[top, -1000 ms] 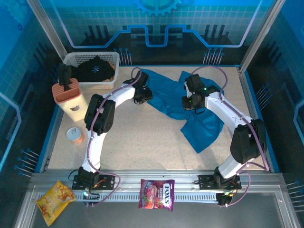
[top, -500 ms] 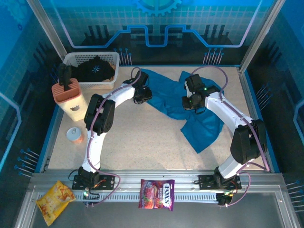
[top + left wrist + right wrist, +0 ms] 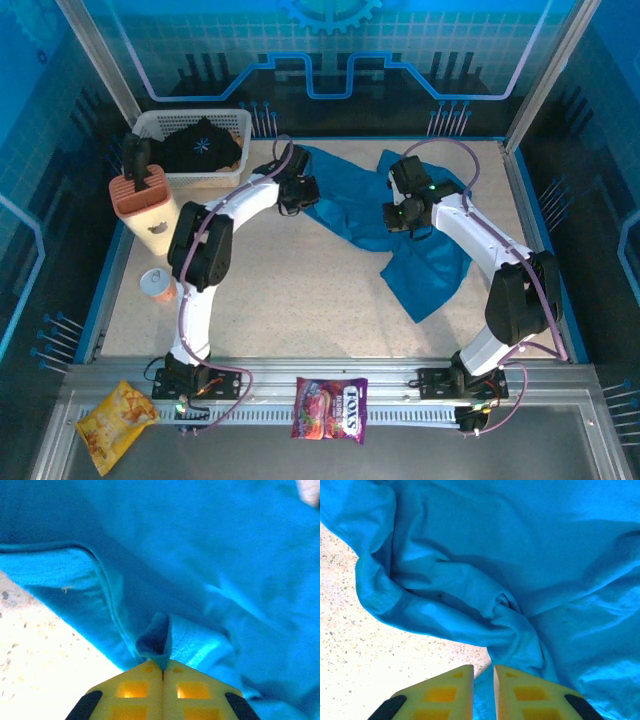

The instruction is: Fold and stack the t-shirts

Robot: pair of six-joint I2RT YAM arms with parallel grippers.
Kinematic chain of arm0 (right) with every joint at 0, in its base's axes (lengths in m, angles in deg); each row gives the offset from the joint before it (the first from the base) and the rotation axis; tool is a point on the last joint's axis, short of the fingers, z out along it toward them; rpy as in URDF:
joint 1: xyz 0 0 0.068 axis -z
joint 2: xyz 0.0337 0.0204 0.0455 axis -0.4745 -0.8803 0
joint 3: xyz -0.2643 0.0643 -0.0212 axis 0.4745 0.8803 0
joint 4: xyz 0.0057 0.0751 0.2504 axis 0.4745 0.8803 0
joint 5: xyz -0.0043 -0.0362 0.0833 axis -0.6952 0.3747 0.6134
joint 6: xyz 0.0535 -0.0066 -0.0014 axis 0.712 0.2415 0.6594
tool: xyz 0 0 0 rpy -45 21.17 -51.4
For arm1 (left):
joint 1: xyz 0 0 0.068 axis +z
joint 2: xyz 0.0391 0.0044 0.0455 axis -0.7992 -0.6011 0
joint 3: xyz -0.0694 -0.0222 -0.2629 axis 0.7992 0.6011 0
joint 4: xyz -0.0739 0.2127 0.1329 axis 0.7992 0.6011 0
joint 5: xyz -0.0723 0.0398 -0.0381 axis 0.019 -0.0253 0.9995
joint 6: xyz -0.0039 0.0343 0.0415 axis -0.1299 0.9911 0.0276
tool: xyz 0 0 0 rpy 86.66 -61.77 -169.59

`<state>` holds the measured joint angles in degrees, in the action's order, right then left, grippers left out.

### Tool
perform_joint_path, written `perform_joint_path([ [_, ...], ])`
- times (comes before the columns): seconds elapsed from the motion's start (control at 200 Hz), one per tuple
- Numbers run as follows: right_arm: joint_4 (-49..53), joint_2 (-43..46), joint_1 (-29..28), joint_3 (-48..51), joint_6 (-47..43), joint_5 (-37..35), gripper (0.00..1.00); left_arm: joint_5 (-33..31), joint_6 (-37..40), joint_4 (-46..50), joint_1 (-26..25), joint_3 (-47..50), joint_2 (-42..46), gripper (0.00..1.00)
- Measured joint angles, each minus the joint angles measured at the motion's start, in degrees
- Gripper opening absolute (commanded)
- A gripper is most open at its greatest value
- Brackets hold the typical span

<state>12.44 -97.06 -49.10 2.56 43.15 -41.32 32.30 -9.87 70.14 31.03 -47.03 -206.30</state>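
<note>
Top view: high, from near side, looking down over whole table (image 3: pixel 300 290). Wrist views: tight, down past fingers (image 3: pixel 135 692) onto teal shirt (image 3: pixel 225 555), shared with top.

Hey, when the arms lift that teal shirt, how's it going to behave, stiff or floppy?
Probably floppy: the teal t-shirt lies in soft folds and bunches where the left gripper pinches it. It looks thin, so probably light, likely sagging below any grip.

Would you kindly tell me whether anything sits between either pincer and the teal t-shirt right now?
Nothing visible does. The left pincer is shut on a small fold of the teal t-shirt, and the right pincer is partly open above its cloth, beside a bunched ridge.
</note>
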Motion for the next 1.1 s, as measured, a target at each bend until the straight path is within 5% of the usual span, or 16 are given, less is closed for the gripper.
perform_joint_path([
  [0.365, -0.3, 0.3, 0.0, 0.6, 0.7, 2.4, 0.21, -3.6, 0.0, -0.4, -4.5, 18.7, 29.6, 0.00],
  [0.771, -1.6, 14.6, 0.3, 17.1, 7.7, 2.6, 0.61, -17.1, -2.9, 17.9, -3.4, 44.7, 67.8, 0.00],
  [1.101, -2.2, 22.4, 1.4, 32.4, 16.2, 0.7, 0.64, -19.3, -8.6, 14.8, -1.3, 62.1, 68.4, 0.00],
])
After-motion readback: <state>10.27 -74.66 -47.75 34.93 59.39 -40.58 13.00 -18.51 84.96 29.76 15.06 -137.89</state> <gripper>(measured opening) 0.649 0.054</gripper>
